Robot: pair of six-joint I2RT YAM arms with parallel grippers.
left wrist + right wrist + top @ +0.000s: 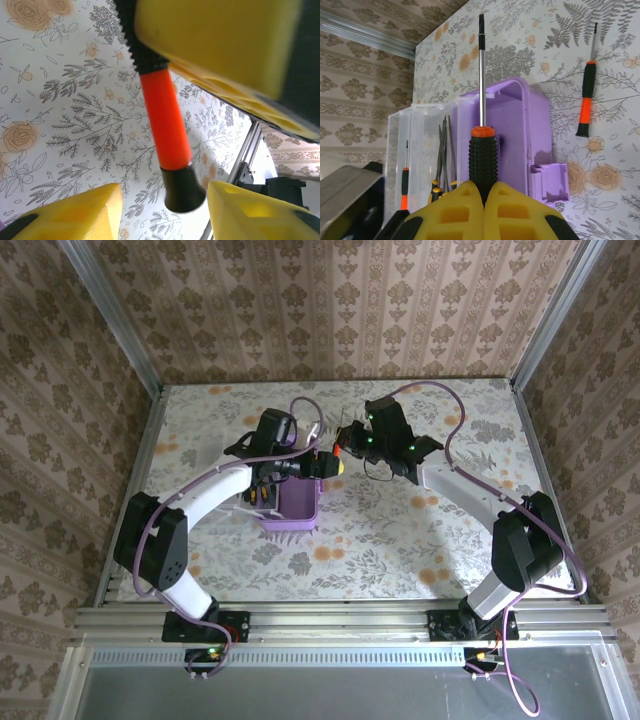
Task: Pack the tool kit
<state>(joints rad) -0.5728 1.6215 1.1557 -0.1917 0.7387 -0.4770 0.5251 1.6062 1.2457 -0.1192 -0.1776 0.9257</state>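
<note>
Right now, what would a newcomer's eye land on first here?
The right gripper is shut on a black-handled screwdriver, with the open purple case behind its shaft in the right wrist view. In the left wrist view, an orange-red handle with a black cap hangs from the right gripper toward the left gripper's spread yellow fingers. A loose screwdriver lies on the floral table beside the case.

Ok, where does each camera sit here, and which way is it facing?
Top external: above and behind the bases, looking down at the table and lilac case; both arms show.
Left wrist: looks past the left gripper at the table; its yellow fingers flank the held screwdriver.
Right wrist: looking past the right gripper, shut on the held screwdriver, to the lilac case.
Shared: both wrist views show the held screwdriver.
</note>
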